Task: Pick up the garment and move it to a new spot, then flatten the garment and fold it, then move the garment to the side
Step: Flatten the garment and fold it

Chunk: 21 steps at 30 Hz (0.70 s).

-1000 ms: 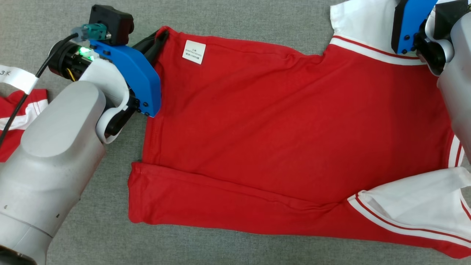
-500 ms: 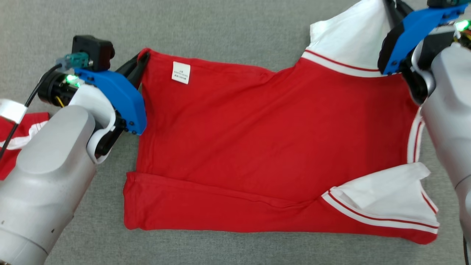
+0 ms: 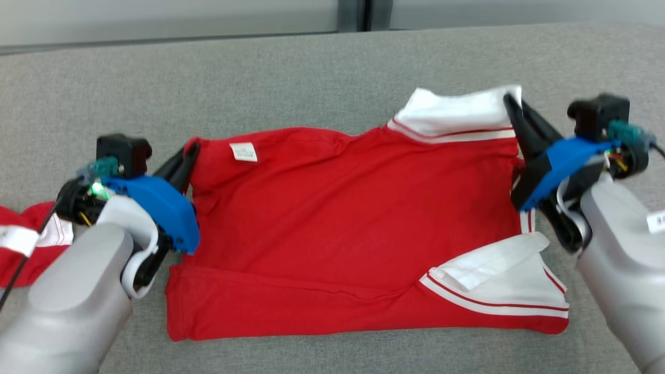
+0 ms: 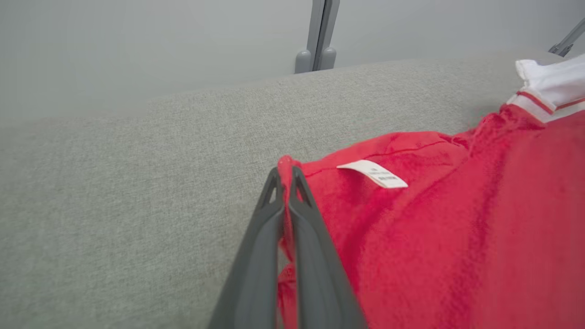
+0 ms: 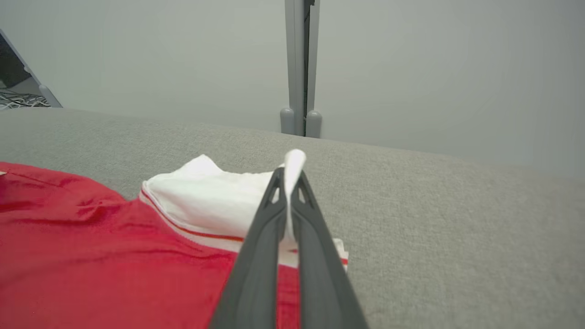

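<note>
Left pincer point(image 3: 190, 151): dark fingers pressed together on the red hem corner of the garment point(image 3: 353, 223), left of the grey post point(image 3: 356, 14) and nearer to me than it. From the wrist, a pinch of red cloth stands up between the closed tips.

Right pincer point(image 3: 511, 104): fingers likewise clamped, on the edge of the far white sleeve point(image 3: 457, 117), right of the post and nearer than it. White cloth pokes out above the tips.

Garment: red shirt with white sleeves and red-and-white trim, spread sideways on the grey cloth surface point(image 3: 260, 83) in front of the post. Its hem is to the post's left and its sleeves to the right. The edge farthest from the post is turned over in a long band. The held edge is off the surface.

White label point(image 3: 243, 151): on the red cloth just beside the left pincer, left of the post.

Near white sleeve point(image 3: 499, 280): creased and doubled on itself, right of the post, on the shirt's side farthest from it.

Second red-and-white cloth point(image 3: 31, 249): far left of the post, partly behind the left forearm, apart from the garment.
</note>
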Motion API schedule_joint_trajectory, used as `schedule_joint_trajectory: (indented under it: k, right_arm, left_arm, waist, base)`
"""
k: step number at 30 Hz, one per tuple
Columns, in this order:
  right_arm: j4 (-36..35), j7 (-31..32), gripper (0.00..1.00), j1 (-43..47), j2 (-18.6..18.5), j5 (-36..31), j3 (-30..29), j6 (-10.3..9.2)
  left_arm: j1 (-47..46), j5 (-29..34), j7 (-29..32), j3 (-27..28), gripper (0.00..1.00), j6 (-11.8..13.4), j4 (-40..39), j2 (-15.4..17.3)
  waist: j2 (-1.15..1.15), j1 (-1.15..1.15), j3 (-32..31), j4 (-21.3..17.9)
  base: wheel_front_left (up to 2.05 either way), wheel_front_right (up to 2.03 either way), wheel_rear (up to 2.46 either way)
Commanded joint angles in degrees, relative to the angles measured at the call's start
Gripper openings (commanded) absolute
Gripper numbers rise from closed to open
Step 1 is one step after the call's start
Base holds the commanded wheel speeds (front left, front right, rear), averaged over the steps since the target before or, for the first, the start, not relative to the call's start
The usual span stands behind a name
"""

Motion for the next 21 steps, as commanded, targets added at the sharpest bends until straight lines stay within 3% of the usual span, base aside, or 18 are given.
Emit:
schedule_joint_trajectory:
  k: [1,10,21]
  right_arm:
    - [-2.3,-0.2,0.0,3.3,-0.9,0.7,-0.2,0.01]
    - [-14.4,1.8,0.0,18.2,-2.5,1.5,-5.3,0.01]
    - [-28.4,6.8,0.0,34.2,0.4,-1.5,-15.1,0.01]
  left_arm:
    - [1.8,-0.2,-0.6,0.0,0.0,0.7,-1.0,1.1]
    - [9.8,-1.6,-2.5,0.0,0.0,3.7,-6.4,2.9]
    - [16.7,-2.8,-4.5,0.2,0.0,7.7,-12.5,3.8]
  waist:
    - [0.0,0.01,-1.1,-0.6]
    - [0.0,0.01,-3.8,-0.4]
    - [0.0,0.01,-6.0,0.3]
  base:
    - [0.0,0.0,0.0]
    - [0.0,0.0,0.0]
    - [0.0,0.0,0.0]
